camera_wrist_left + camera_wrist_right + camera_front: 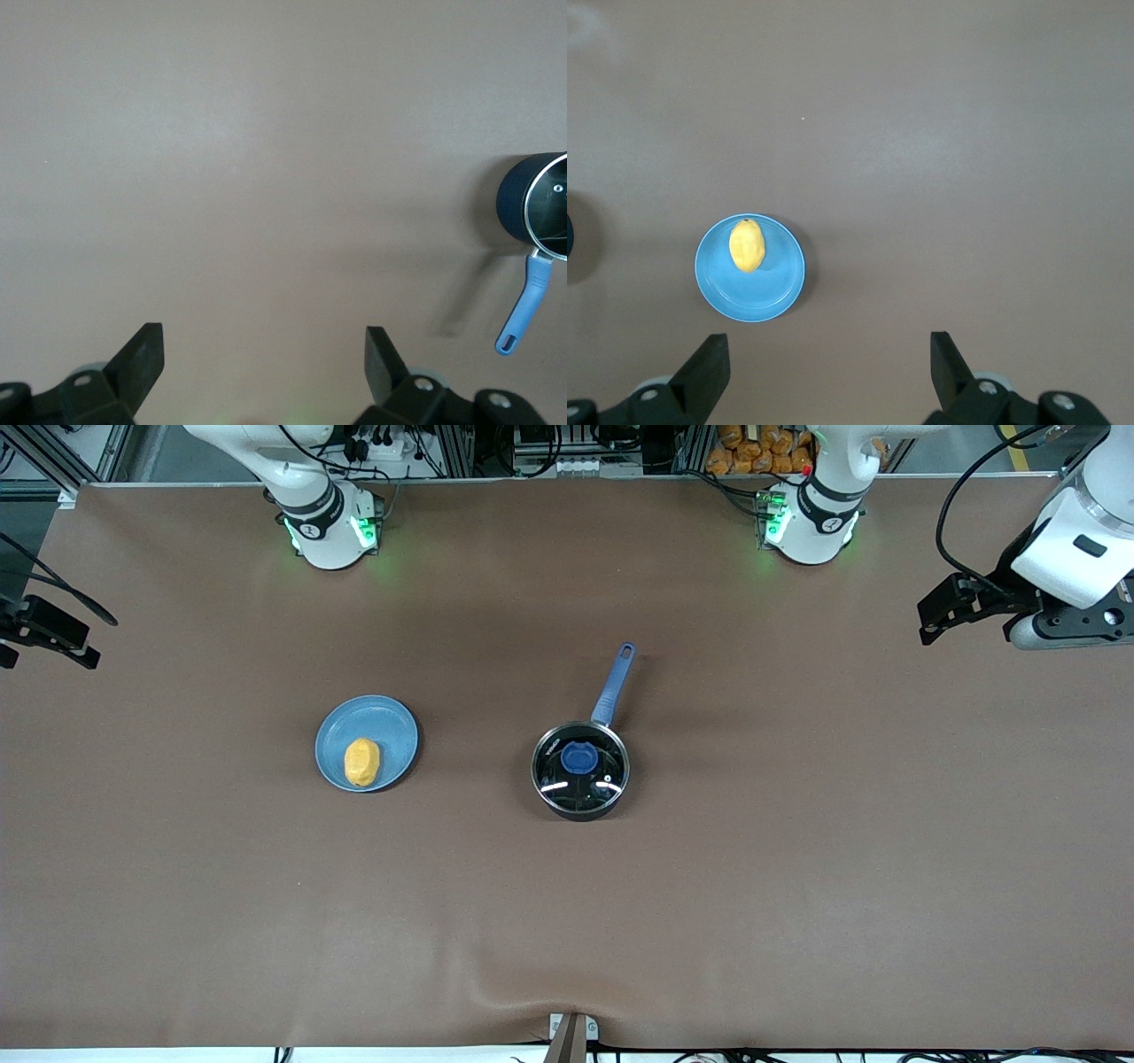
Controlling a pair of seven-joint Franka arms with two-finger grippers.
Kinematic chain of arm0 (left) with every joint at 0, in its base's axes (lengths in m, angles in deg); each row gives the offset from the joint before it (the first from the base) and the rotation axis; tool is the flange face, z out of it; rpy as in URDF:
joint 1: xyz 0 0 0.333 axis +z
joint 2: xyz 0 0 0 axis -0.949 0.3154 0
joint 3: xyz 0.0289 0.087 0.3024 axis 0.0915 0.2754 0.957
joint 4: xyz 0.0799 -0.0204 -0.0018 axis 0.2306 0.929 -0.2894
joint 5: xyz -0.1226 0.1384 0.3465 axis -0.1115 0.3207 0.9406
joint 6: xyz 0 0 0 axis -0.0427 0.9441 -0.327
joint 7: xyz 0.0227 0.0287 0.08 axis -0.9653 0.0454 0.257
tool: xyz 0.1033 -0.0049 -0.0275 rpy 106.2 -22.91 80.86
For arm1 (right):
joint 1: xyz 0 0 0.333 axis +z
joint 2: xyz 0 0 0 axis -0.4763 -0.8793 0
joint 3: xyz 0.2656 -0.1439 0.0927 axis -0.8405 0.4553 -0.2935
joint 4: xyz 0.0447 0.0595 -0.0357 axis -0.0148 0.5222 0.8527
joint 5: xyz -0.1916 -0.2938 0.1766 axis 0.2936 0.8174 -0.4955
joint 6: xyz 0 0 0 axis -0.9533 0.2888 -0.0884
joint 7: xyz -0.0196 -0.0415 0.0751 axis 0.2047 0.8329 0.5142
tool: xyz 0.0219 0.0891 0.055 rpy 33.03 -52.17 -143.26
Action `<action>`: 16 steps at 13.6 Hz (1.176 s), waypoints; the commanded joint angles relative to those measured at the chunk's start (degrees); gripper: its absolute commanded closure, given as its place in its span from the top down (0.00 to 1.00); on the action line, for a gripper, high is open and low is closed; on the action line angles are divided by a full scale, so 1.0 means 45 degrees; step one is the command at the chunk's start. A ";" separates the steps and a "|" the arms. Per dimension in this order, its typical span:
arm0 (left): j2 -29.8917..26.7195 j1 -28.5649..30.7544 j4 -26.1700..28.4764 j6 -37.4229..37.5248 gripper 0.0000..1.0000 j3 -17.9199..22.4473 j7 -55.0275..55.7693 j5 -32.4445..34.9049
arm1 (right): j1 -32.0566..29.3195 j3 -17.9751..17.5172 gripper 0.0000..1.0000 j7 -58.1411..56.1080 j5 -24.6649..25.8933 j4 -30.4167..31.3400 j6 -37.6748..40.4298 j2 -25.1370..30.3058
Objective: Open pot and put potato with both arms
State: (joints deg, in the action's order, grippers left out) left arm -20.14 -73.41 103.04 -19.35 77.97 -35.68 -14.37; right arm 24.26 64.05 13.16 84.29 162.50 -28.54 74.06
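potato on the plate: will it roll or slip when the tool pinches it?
The potato is oval and lumpy, so it may rock or roll toward the rim of the plate if nudged off-centre. Its skin looks smooth, so a pinch across the narrow width probably holds best. It looks rigid and small, likely light.

The table (797, 886) wears a matt brown cloth, faintly wrinkled at its near edge. The pot (580, 771) has a glossy glass lid (585, 778) rimmed in shiny metal. The plate (390, 731) looks like smooth plastic; the potato (361, 763) is matt and lumpy.
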 commanded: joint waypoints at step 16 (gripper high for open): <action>0.0023 -0.0011 -0.0060 0.0553 1.00 -0.0109 -0.0954 0.0017 | 0.0051 0.0007 1.00 0.0232 0.0009 -0.0053 0.0113 -0.0037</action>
State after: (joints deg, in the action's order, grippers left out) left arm -19.75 -73.38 103.09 -17.72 77.71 -38.73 -14.37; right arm 24.26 64.05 13.18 84.29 162.51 -28.43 74.00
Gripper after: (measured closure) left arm 0.000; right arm 0.000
